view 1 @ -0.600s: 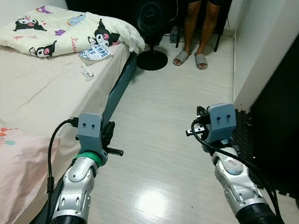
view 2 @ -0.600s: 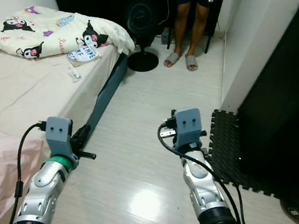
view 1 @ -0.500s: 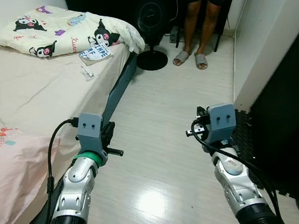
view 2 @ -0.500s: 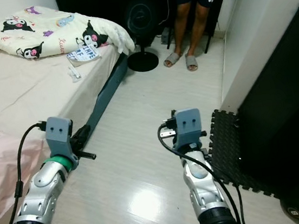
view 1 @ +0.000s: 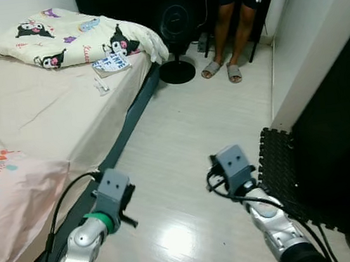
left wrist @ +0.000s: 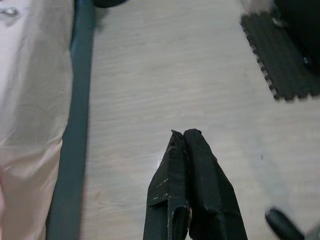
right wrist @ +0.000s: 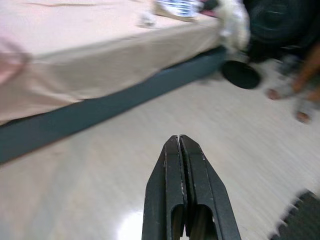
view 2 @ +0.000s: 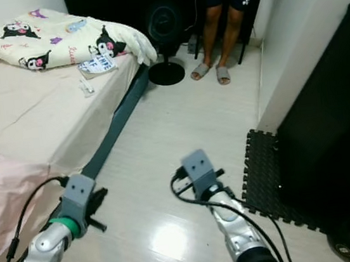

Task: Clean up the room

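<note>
A book [view 1: 111, 63] and a small white item [view 1: 100, 86] lie on the beige bed [view 1: 39, 116], beside a crumpled cartoon-print blanket [view 1: 74, 38]. A pink pillow [view 1: 10, 189] rests on the bed's near end. My left arm [view 1: 109, 196] hangs low over the wooden floor beside the grey bed base [view 1: 129, 120]. In its wrist view the left gripper [left wrist: 184, 133] is shut and holds nothing. My right arm [view 1: 234, 168] is over the floor's middle, and the right gripper [right wrist: 178, 137] is shut too, with nothing in it.
A person in sandals [view 1: 229, 28] stands at the far end next to a black floor fan [view 1: 175, 35]. A black foam mat [view 1: 280, 156] and a dark cabinet [view 1: 346, 116] line the right side. A white wall [view 1: 305, 45] narrows the aisle.
Both arms have dropped lower and closer to me; the right one has also swung left. The view has shifted slightly.
</note>
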You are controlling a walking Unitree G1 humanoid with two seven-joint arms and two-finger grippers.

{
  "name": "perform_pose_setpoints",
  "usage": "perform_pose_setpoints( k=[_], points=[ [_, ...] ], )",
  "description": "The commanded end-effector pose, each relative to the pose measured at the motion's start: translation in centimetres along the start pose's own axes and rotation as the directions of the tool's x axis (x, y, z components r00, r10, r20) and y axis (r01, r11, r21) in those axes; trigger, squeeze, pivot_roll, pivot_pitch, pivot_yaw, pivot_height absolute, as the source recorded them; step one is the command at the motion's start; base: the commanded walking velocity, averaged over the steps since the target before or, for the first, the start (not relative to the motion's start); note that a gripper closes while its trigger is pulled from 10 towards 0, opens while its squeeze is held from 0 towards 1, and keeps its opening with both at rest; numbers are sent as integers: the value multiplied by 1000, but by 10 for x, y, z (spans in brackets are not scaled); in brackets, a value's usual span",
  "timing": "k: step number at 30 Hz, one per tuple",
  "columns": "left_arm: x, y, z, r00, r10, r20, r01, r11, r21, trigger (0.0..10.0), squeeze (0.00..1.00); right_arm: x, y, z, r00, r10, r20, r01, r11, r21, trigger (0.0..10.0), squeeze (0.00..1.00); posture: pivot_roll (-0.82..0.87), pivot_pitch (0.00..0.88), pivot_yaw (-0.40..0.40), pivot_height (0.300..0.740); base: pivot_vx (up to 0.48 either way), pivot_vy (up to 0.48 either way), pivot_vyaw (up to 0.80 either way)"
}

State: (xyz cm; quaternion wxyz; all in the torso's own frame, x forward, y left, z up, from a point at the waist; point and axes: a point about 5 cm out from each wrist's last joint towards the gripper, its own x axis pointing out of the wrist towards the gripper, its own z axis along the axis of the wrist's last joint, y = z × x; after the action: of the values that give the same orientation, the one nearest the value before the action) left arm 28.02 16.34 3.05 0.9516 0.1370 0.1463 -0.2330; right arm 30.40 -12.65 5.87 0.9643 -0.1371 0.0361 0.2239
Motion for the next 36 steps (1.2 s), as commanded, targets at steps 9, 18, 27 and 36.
perform_pose_setpoints(
  k=[9,18,27,36],
  points=[
    [3,3,12,998,-21,55,22,1000,-17,10000,0,-2,-2,2,999,13,40,-19,989,143,10000,0,5,11,50,740,0,0,0],
    [23,11,50,978,125,167,-119,992,-49,10000,0,-4,-42,7,911,-412,25,391,881,265,10000,0,-5,12,58,740,0,0,0],
    [32,-3,58,982,16,187,-45,987,152,10000,0,-3,-17,17,990,-92,106,113,972,-205,10000,0,-29,4,72,740,0,0,0],
    [29,4,56,983,54,176,-49,998,-31,10000,0,5,-24,29,970,-189,153,173,979,111,10000,0,-14,0,66,740,0,0,0]
  ],
)
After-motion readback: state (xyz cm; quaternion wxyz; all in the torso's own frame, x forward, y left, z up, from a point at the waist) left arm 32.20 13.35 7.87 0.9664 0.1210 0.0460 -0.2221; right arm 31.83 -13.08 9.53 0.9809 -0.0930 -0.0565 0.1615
